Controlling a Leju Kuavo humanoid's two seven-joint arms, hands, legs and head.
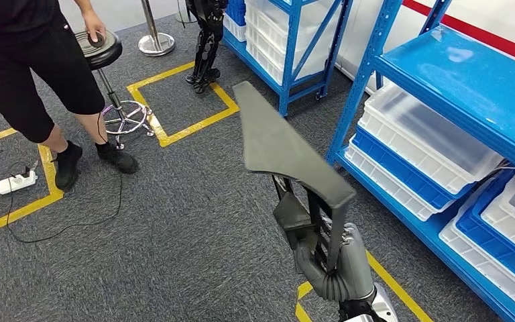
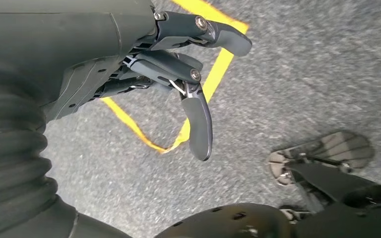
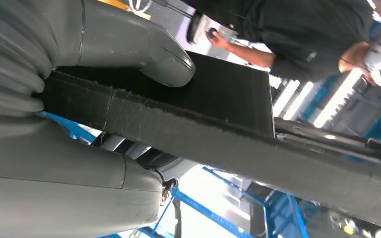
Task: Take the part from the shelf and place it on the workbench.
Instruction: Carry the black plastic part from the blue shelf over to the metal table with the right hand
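Right hand point(image 1: 332, 258) gripping the part point(image 1: 281, 144), a dark angled panel rising above the hand, thumb point(image 3: 171, 67) pressed on its flat face. Blue shelf point(image 1: 469, 80) with white bins point(image 1: 429, 137) just right of the hand. Left hand point(image 2: 178, 74) holding nothing, fingers apart, over grey carpet point(image 2: 307, 74) and yellow tape point(image 2: 213, 79). Person point(image 1: 33, 67) at a stool point(image 1: 100, 50) well to the left.
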